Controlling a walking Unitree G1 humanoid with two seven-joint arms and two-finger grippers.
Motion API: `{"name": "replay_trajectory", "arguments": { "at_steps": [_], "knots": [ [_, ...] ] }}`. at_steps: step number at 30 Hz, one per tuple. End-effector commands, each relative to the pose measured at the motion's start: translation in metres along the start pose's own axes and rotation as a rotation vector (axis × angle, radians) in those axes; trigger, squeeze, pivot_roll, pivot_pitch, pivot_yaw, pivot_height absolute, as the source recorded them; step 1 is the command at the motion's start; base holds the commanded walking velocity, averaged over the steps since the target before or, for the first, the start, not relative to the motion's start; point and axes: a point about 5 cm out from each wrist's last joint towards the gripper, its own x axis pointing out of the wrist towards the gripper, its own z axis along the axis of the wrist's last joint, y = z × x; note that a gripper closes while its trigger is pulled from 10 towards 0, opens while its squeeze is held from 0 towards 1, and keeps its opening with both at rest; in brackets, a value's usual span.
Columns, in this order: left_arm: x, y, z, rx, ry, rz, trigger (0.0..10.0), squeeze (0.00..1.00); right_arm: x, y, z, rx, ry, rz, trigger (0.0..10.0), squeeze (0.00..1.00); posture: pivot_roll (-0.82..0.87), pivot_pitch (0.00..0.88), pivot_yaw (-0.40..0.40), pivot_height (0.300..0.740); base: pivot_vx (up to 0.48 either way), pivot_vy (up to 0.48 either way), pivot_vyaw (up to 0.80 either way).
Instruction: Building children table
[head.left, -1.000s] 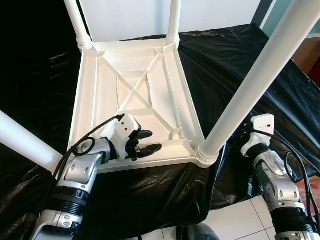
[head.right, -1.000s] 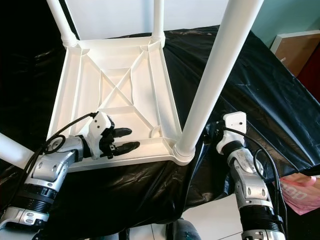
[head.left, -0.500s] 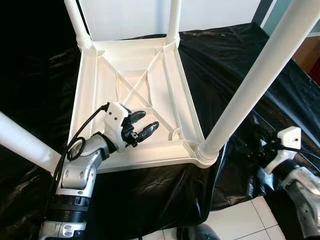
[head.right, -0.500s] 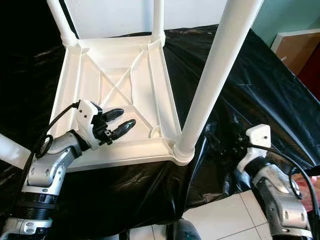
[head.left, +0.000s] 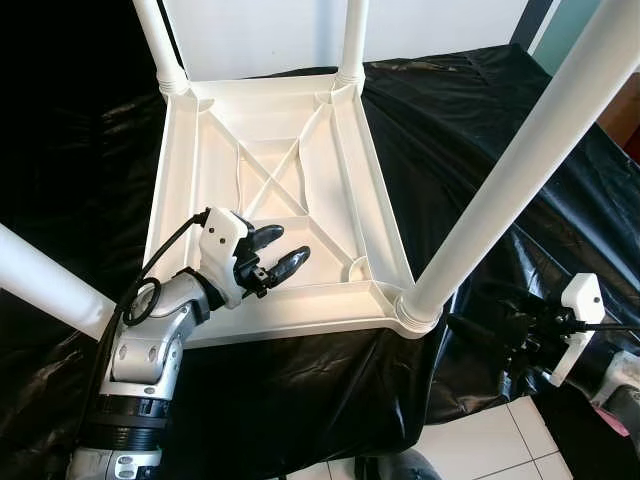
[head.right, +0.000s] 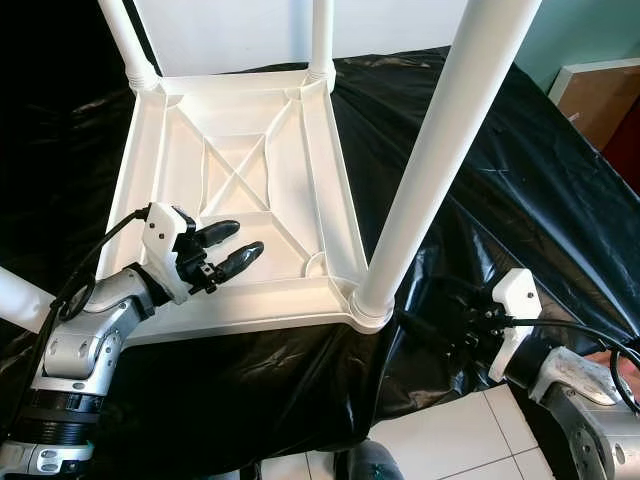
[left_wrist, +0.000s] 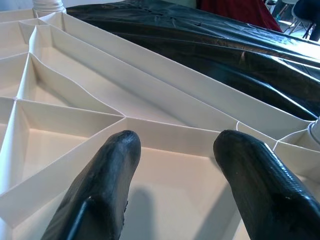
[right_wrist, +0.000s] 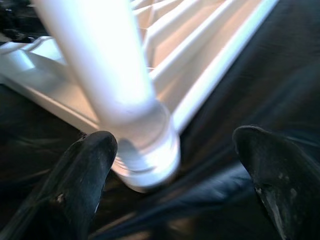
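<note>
The white plastic children's table (head.left: 270, 190) lies upside down on a desk draped in black plastic sheeting (head.left: 470, 130), its ribbed underside facing up and its round legs standing in the corner sockets. The near right leg (head.left: 520, 170) rises from its collar at the front corner, and the near left leg (head.left: 45, 285) slants out past the frame's front left edge. Judging by the thin moulded ribs and hollow tube legs, the piece looks light and fairly stiff, though its glossy surface seems slippery and the sheeting under it may let it slide when pushed. A leg is probably best taken low, just above the collar, where the tube is backed by the socket; the frame's straight edge wall is the other sound hold. The left pincer (head.left: 272, 256) hovers open and empty over the front cells of the underside, near the front wall. The right pincer (right_wrist: 175, 150) is open too, its fingers spread wide to the right of the near right leg's base without touching it. The rib cells form shallow compartments, and those in view hold nothing.
</note>
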Motion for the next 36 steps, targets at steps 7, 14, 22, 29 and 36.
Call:
{"name": "replay_trajectory", "arguments": {
  "at_steps": [7,14,22,29,36],
  "knots": [
    [-0.007,-0.008,-0.001,-0.024,0.008,-0.027,10.0,0.00,0.020,0.005,0.005,-0.018,-0.015,0.064,10.0,0.00,0.01,0.170,-0.024,0.740,0.000,0.000,0.00],
    [-0.011,-0.012,-0.001,-0.042,0.007,-0.058,10.0,0.00,0.045,0.005,0.011,-0.049,-0.072,0.034,10.0,0.00,0.02,0.171,-0.032,0.740,0.000,0.000,0.00],
    [-0.014,-0.024,0.000,-0.065,-0.001,-0.132,10.0,0.00,0.068,-0.002,0.011,-0.044,-0.113,-0.069,10.0,0.00,0.03,0.167,-0.036,0.740,0.000,0.000,0.00],
    [-0.016,-0.030,-0.001,-0.090,0.009,-0.173,10.0,0.00,0.066,-0.014,0.007,-0.070,-0.093,-0.127,10.0,0.00,0.03,0.162,-0.039,0.740,0.000,0.000,0.00],
    [-0.019,-0.038,-0.001,-0.124,0.014,-0.231,10.0,0.00,0.064,-0.031,0.004,-0.094,-0.085,-0.236,10.0,0.00,0.03,0.159,-0.039,0.740,0.000,0.000,0.00]
  ]
}}
